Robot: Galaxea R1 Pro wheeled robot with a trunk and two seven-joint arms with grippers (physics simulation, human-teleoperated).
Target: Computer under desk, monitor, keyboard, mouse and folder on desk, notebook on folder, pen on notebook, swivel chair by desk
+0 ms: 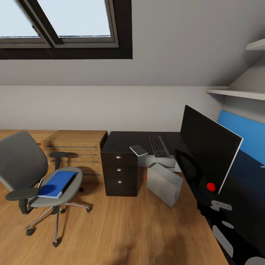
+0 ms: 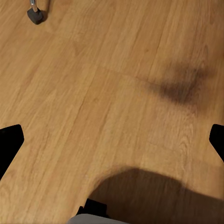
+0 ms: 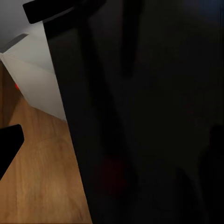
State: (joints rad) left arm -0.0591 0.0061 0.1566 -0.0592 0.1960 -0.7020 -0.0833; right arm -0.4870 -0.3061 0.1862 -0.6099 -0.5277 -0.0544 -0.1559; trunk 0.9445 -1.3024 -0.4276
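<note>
Head view: swivel chair (image 1: 29,173) well left of bench (image 1: 129,141), on wood floor. Folder (image 1: 57,184) lying flat on the grey seat, between the dark armrests, one corner reaching toward the seat's front edge. Keyboard (image 1: 159,146) on the bench top, notebook (image 1: 138,149) just beside it near the bench's front edge. Monitor (image 1: 208,147) upright on the nearer wing of the bench. Computer (image 1: 165,184) on the floor beside the dark drawers, skewed and partly out from under the top.

Left wrist view: left hand (image 2: 112,140) released, dark fingertips spread to both sides over bare floor (image 2: 93,70), holding nothing; one chair caster (image 2: 35,16) at the far corner. Right wrist view: right hand (image 3: 112,144) close against a black surface, one fingertip clear, the other lost in the dark, so cannot tell whether spread or clenched.

Judging by looks: folder likely light, thin, fairly stiff, with a slick cover. Probably best pinched along the white edge nearest the seat's front, where the cushion gives way beneath. Likely to slide or tip if gripped at a corner alone; chair apt to roll if pushed.
</note>
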